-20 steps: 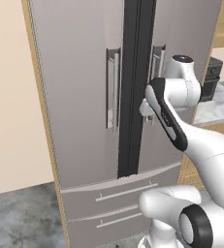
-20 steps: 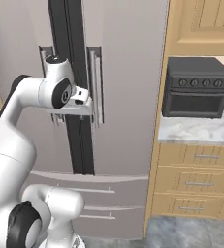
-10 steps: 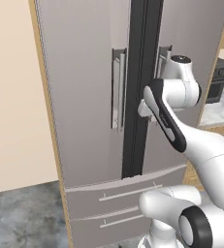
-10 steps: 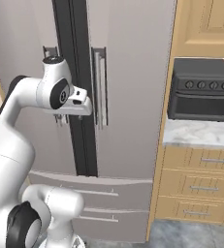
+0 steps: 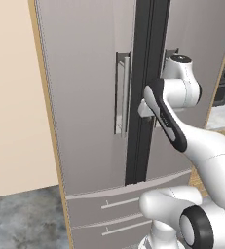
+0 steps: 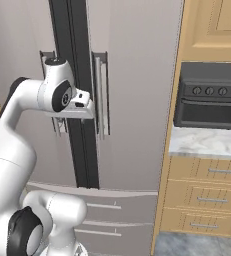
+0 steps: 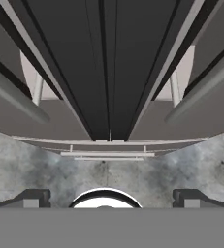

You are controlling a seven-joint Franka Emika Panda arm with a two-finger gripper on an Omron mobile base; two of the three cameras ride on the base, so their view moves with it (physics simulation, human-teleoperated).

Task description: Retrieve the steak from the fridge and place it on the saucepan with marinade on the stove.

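A black oven [image 6: 209,95] sits in a wooden nook at 3 o'clock. Under it lies a white stone counter [image 6: 202,142]. Wooden drawers [image 6: 202,197] with silver handles are below that. The grey floor [image 5: 21,219] shows at 7 o'clock beside a cream wall [image 5: 14,97].

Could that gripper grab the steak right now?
Probably not. Both fridge doors are shut, so the steak is closed away inside. The open gripper sits at the dark seam between the doors, beside the bar handles, holding nothing. A door would have to be pulled open first.
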